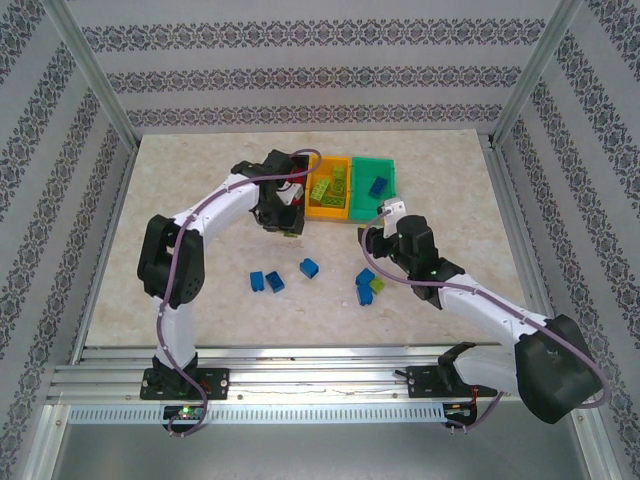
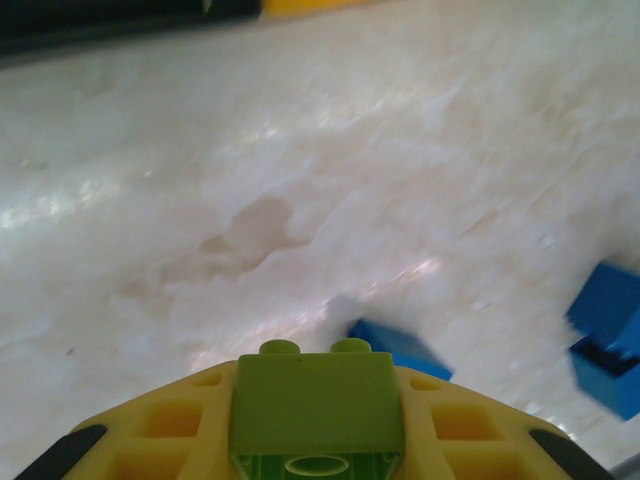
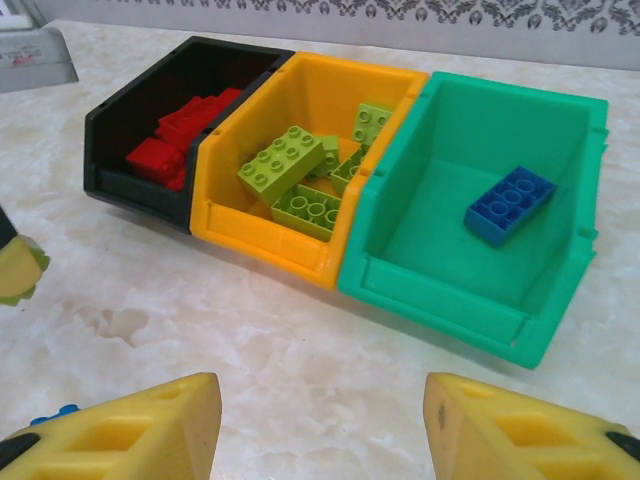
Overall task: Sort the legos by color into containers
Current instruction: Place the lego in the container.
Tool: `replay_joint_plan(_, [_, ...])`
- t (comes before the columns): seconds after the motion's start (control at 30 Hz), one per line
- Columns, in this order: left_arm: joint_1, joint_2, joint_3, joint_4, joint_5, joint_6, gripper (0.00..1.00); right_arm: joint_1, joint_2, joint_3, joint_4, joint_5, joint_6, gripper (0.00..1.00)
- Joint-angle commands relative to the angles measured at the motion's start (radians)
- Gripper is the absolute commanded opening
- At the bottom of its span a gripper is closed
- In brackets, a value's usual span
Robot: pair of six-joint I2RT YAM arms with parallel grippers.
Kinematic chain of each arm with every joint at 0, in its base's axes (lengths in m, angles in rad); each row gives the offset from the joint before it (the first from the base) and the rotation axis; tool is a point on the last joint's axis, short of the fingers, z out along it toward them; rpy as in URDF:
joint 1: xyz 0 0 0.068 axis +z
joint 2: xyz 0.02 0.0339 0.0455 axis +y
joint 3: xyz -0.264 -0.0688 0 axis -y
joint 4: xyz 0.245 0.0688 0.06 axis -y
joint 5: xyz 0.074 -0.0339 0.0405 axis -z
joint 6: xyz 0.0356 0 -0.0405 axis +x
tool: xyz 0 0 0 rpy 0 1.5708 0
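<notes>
Grip first: my left gripper (image 2: 318, 432) is closed tight on a lime lego (image 2: 316, 395). The brick lies with its long side across the yellow pads and its studs pointing away from my wrist.

My landmark is the orange bin (image 1: 328, 190), the middle 1 of the 3 joined bins. This brick belongs there, since other lime legos (image 3: 290, 170) already lie in it.

In the top view my left gripper hangs just beside the orange bin's near left corner. It is in front of the black bin (image 3: 140, 110), which adjoins the orange bin on the left and holds the red legos (image 3: 180, 135). So the target lies ahead and a little to my right, very near, and my left arm is the closer 1. I judge the next move to be a short lift over the near wall, then a release.

My right gripper (image 3: 320, 430) stands open and empty on the near side of the green bin. It faces the green bin (image 3: 450, 300) on the orange bin's right, where 1 blue lego (image 3: 508, 203) lies.

Loose blue legos (image 1: 308, 268) and 1 loose lime lego (image 1: 377, 286) wait on the worktop (image 1: 200, 180), nearer my bases than the orange bin.
</notes>
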Motion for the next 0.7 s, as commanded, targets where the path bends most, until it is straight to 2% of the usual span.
replay_joint_plan(0.0, [-0.013, 0.067, 0.115, 0.116, 0.075, -0.099, 0.20, -0.010, -0.027, -0.015, 0.020, -0.015, 0.026, 0.57])
replay_joint_plan(0.1, [-0.017, 0.158, 0.294, 0.076, 0.056, -0.098, 0.23, -0.011, -0.026, -0.015, 0.023, -0.025, 0.030, 0.57])
replay_joint_plan(0.27, [-0.026, 0.354, 0.650, -0.095, -0.027, -0.045, 0.27, -0.017, 0.027, -0.001, 0.030, -0.014, 0.029, 0.57])
replay_joint_plan(0.4, [-0.027, 0.475, 0.847, -0.153, -0.038, -0.056, 0.39, -0.019, 0.031, -0.004, 0.040, -0.027, 0.035, 0.57])
replay_joint_plan(0.47, [-0.030, 0.504, 0.899, -0.166, -0.018, -0.066, 0.50, -0.018, 0.028, -0.002, 0.036, -0.028, 0.036, 0.57])
replay_joint_plan(0.6, [-0.042, 0.482, 0.892, -0.163, -0.027, -0.054, 0.67, -0.021, 0.008, -0.005, 0.029, -0.036, 0.045, 0.57])
replay_joint_plan(0.67, [-0.044, 0.455, 0.864, -0.152, -0.036, -0.050, 0.70, -0.021, -0.002, -0.007, 0.028, -0.040, 0.048, 0.57])
